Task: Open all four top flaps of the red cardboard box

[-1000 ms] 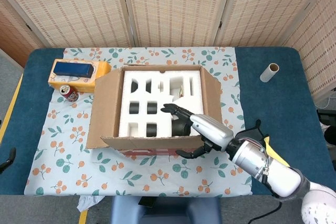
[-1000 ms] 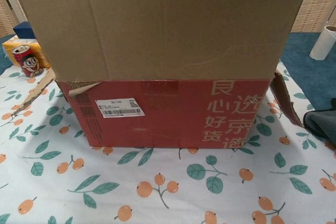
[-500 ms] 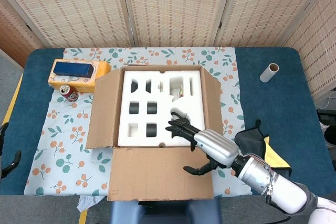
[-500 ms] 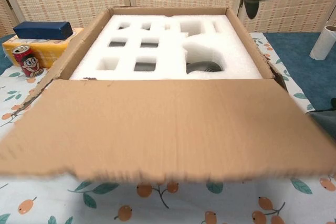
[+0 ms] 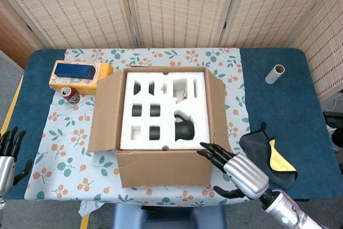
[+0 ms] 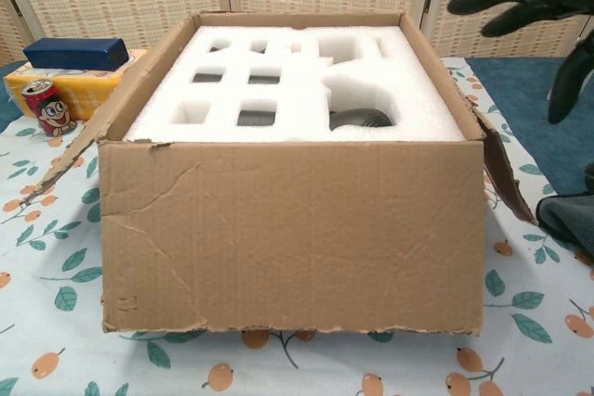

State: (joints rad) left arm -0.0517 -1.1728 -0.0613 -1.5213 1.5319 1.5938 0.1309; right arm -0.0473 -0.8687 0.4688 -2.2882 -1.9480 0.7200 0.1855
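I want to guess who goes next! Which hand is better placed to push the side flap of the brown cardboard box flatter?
Probably the right hand. It hovers open by the near right corner of the brown cardboard box, close to the right flap. The left hand is away at the table's left edge.

The red cardboard box [image 5: 161, 127] shows plain brown corrugated card on its opened flaps, matt and creased, with a ragged torn lower edge on the near flap [image 6: 292, 234]. Inside it sits a white foam insert [image 5: 163, 111], grainy and matt, holding a dark teapot [image 5: 184, 128] with a dull sheen. The right hand [image 5: 236, 171], near the box's front corner, has a smooth brushed-metal back and matt black fingers [image 5: 211, 154]. Under the box lies a printed cloth [image 5: 69, 148], soft and matt. Right of the box rests a dark cloth with a yellow lining [image 5: 268, 154].
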